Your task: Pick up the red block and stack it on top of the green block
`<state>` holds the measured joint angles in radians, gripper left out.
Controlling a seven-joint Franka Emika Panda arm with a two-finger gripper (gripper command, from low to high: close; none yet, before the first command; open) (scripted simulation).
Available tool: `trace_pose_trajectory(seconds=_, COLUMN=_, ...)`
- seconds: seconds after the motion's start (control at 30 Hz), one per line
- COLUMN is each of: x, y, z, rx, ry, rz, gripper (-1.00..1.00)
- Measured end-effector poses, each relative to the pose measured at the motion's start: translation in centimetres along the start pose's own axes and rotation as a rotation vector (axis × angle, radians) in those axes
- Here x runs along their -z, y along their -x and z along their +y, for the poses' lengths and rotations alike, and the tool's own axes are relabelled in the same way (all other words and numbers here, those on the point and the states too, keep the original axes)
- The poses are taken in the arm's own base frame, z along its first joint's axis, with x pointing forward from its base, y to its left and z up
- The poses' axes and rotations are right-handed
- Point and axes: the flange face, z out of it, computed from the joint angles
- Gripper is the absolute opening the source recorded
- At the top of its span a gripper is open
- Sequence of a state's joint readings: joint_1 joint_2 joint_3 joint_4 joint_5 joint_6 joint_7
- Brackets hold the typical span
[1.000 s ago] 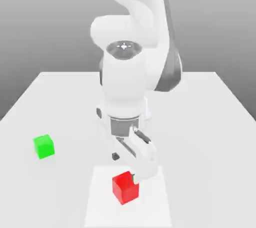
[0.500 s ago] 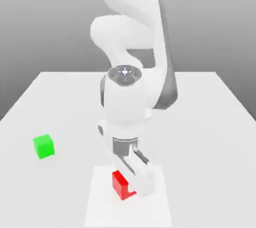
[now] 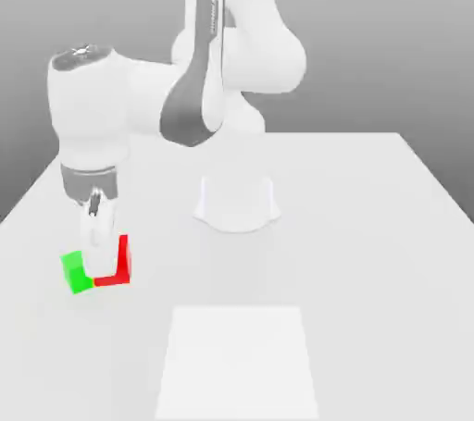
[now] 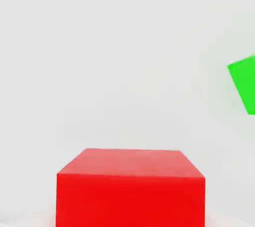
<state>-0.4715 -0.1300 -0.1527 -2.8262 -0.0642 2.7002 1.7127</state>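
Table (image 3: 352, 225), pale and smooth, with your coming move at the exterior view's left. Furthest left is the green block (image 3: 76, 274), resting on the tabletop and partly hidden by your gripper (image 3: 102, 266). Just right of it, you have the gripper clamped on the red block (image 3: 124, 265), whose red shows beside and below the white finger. Well to the right and nearer the camera lies a white square (image 3: 237, 364).

What matters for you is the sideways offset: the green block lies to the exterior view's left of your held block. The hand view shows pale surface between the two, and the green one turned at an angle to yours. You probably need to carry the red block over that way, high enough to clear, and line up their faces before lowering
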Motion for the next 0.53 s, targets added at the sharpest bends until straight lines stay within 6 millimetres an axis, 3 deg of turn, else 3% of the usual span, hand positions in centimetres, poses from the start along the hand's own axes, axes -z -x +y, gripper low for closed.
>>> trace_pose_trajectory(seconds=0.2, x=0.4, y=-8.7, z=2.0, rx=-0.193, ry=0.003, rz=-0.007, gripper=-1.00)
trace_pose_trajectory(seconds=0.43, x=-4.9, y=-9.5, z=2.2, rx=-0.211, ry=0.003, rz=-0.010, gripper=-1.00)
trace_pose_trajectory(seconds=0.47, x=-5.6, y=-9.5, z=2.3, rx=-0.212, ry=0.003, rz=-0.009, gripper=1.00)
trace_pose_trajectory(seconds=0.53, x=-5.6, y=-9.5, z=2.3, rx=-0.212, ry=0.003, rz=-0.009, gripper=1.00)
